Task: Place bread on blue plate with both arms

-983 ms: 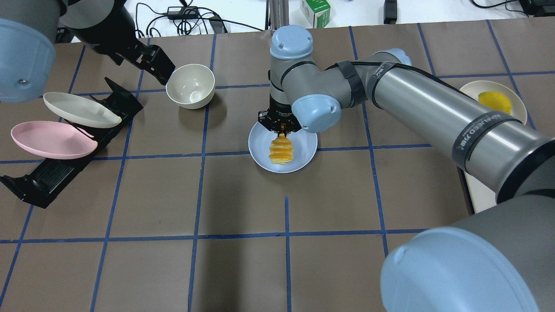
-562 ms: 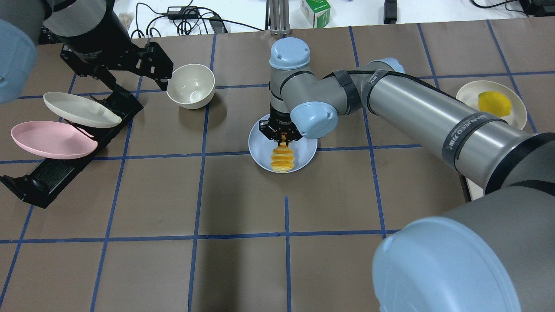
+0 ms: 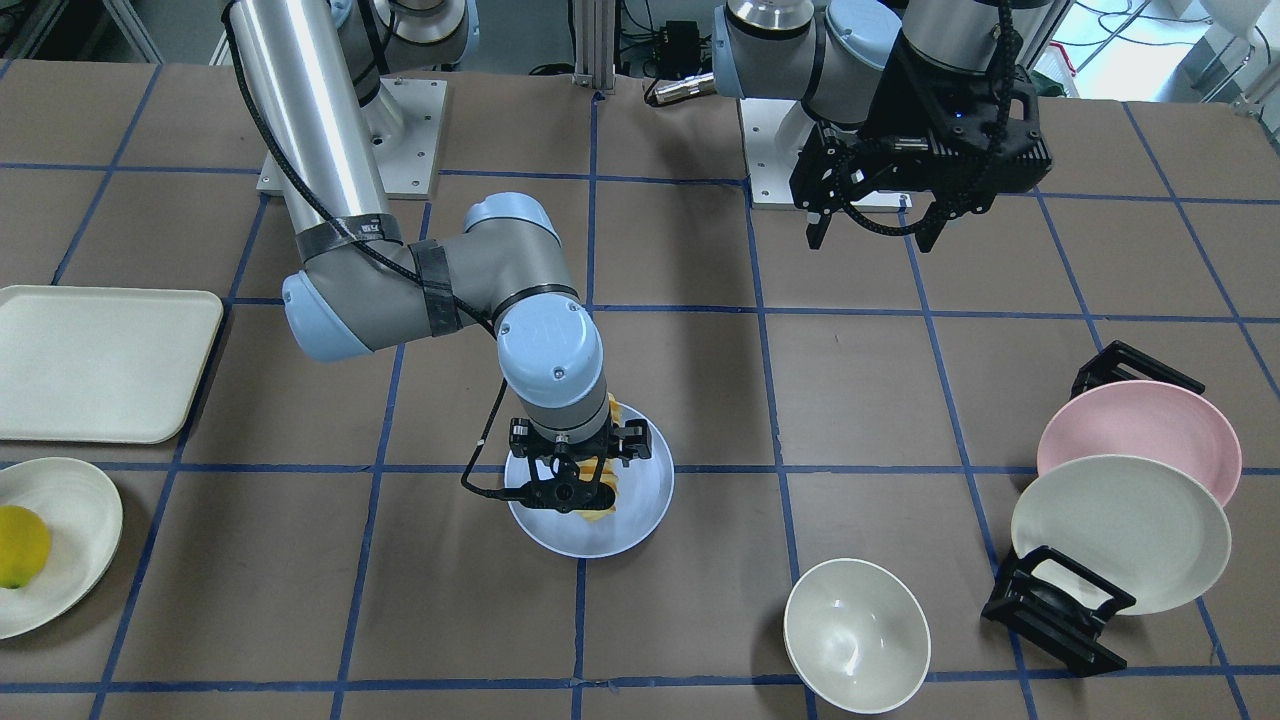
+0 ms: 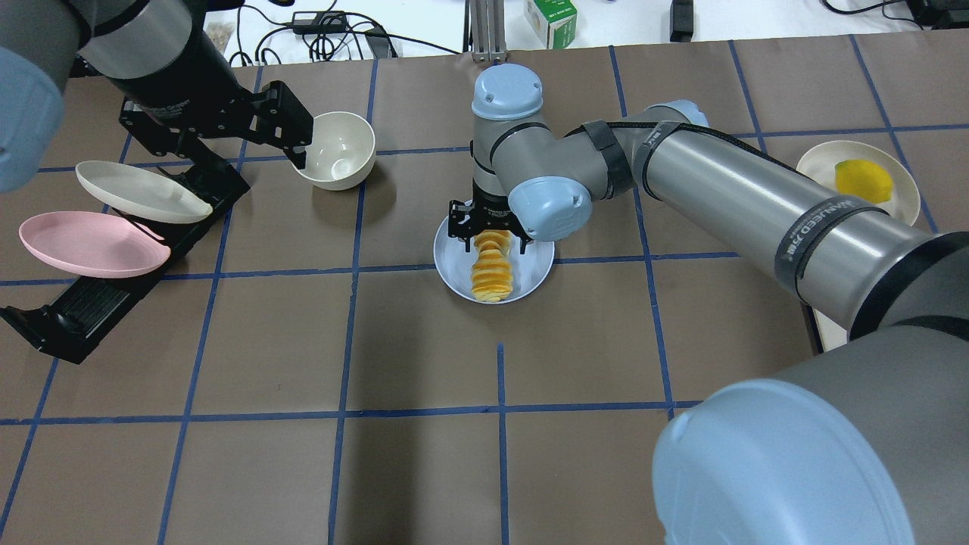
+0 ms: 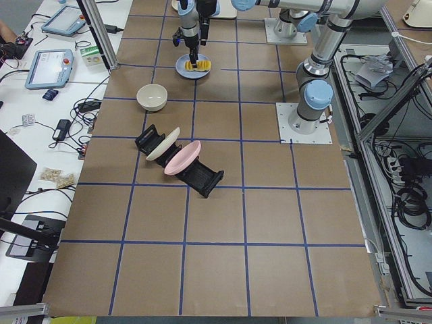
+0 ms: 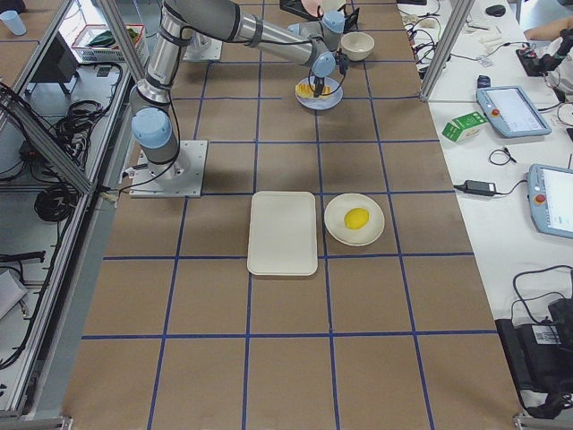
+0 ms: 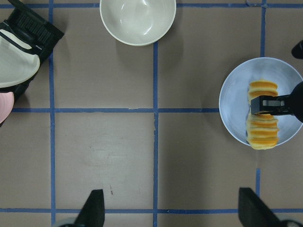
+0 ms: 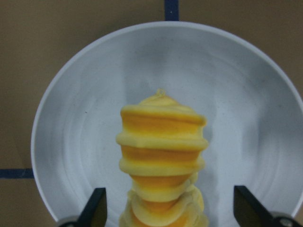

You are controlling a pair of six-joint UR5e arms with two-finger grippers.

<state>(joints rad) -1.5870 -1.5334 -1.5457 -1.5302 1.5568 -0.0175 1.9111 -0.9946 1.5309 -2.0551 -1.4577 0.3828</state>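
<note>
Pale-yellow bread (image 4: pixel 490 271), ridged orange-brown crosswise, lay on the blue plate (image 4: pixel 454 265) at frame centre; right gripper (image 4: pixel 489 233) straddled it, fingers apart; left gripper (image 3: pixel 875 243) likewise spread.

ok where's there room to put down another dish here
Bare table lies between the bowl, the rack and the blue plate, and in the squares on the robot's side of that plate. Crowded: the plate itself, with the bread on it and the open right pincer over it.
</note>
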